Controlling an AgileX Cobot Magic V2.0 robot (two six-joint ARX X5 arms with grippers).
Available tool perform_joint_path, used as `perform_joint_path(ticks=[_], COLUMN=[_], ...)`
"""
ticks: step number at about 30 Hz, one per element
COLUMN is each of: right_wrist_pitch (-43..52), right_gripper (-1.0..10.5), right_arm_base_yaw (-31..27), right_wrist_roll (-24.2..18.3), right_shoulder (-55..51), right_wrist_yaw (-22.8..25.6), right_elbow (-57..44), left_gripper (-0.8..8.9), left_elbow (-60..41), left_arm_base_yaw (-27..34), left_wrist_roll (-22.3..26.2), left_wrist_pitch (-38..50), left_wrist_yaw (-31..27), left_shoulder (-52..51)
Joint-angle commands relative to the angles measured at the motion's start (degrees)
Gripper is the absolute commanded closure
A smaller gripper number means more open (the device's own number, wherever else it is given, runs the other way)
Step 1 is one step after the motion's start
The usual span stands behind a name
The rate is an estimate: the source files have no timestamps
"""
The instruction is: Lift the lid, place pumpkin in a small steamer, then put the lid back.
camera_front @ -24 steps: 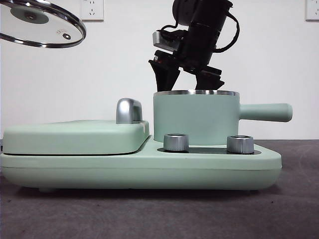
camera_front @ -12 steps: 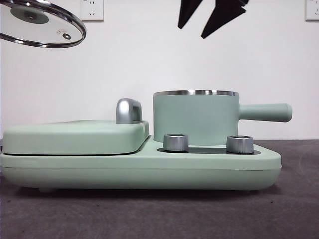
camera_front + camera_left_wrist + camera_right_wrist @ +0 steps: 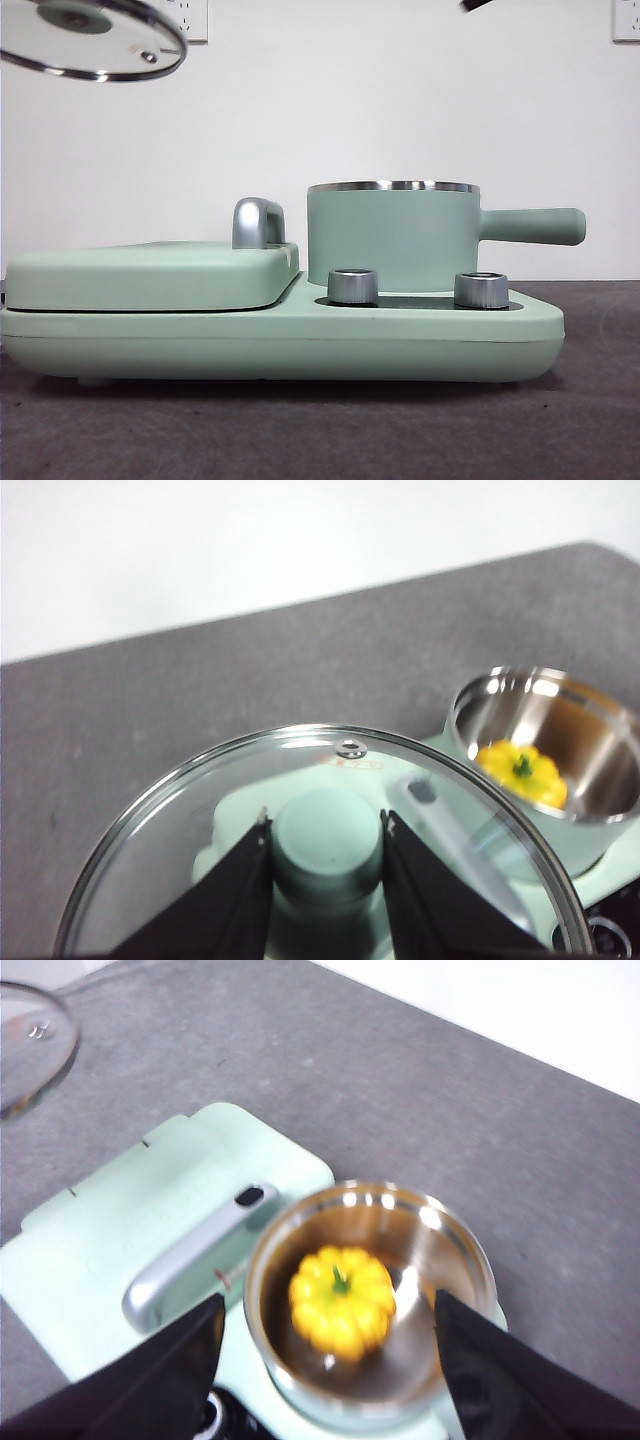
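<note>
My left gripper (image 3: pixel 325 845) hangs high, fingers (image 3: pixel 235 890) clamped on the lid's knob (image 3: pixel 325 840); my right gripper (image 3: pixel 325 1360) hovers, fingers spread wide.

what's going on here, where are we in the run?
The pumpkin already sits inside the steamer. The left gripper holds the lid by its knob, up high over the griddle side. The right gripper is open and empty above the pot. The lid is not yet back on.
</note>
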Motion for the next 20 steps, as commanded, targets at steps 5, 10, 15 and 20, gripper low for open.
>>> perform_joint_path(ticks=[5,10,15,20], right_wrist_pitch=[-0.13,-3.76,-8.24,-10.27], right_gripper=[6.4,6.7,6.7,6.7], right_arm_base_yaw=[0.33,0.33,0.33,0.33], right_wrist_roll=[1.64,2.25,3.13,4.15], right_shoulder=[-11.85,-18.51,-22.23,-23.39], right_wrist_yaw=[4.26,7.87,8.07,8.28], right_elbow=[-9.18,-12.98,-14.32,-14.32], left_gripper=[7.99,7.99,7.99,7.99], left_elbow=[0.87,0.90,1.03,2.69], left_arm_base_yaw=[-2.73,-6.23,-9.90,-13.27], left_wrist_roll=[-0.28,-0.24,-0.26,-0.22], left_wrist_pitch=[7.96,14.08,20.02,23.43], left_wrist_yaw=[0.44,1.57,1.77,1.77], left_shoulder=[4.20,8.35,13.42,19.69])
